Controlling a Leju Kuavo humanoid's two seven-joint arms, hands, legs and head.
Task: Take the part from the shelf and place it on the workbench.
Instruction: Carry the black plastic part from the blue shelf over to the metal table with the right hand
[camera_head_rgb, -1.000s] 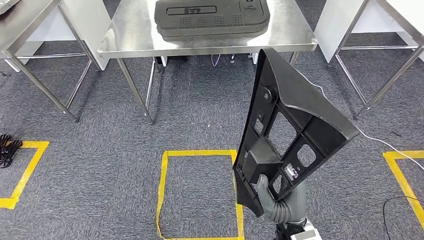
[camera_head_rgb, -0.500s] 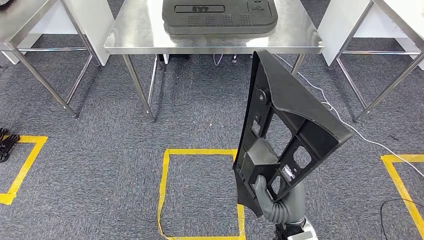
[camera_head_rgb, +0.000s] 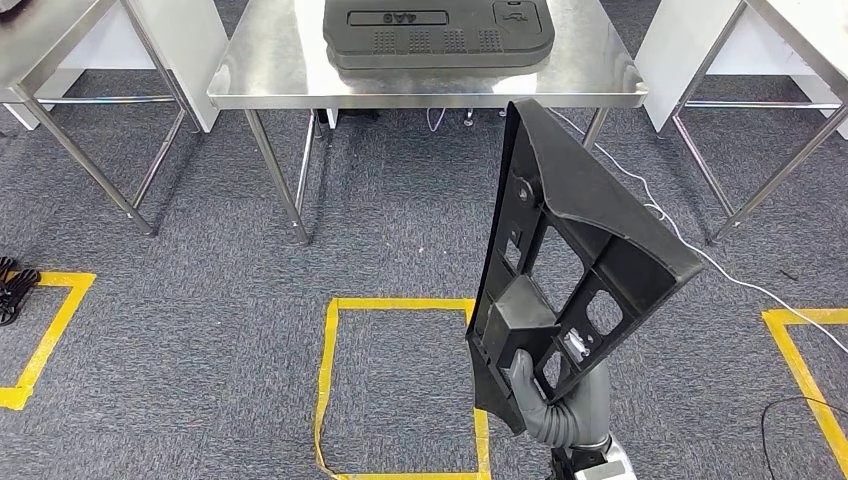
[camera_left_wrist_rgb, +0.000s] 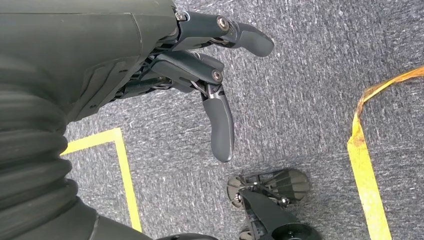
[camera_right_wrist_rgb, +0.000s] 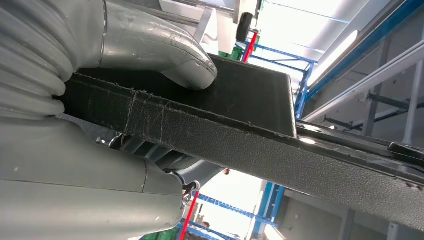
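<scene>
Black part (camera_head_rgb: 570, 255) clamped upright by right hand (camera_head_rgb: 545, 405) fingers, held still in front of steel table (camera_head_rgb: 270, 80)
Left hand (camera_left_wrist_rgb: 200, 75) hangs slack, fingers apart; next, step toward twelve o'clock and lay it flat

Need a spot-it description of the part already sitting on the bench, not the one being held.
Start at the stainless steel workbench at the top centre of the head view. Lying flat on it is a black rectangular moulded plastic panel with ribbed patches and raised characters. Unlike the black open-framed part gripped upright by the right hand, this panel is solid.
</scene>
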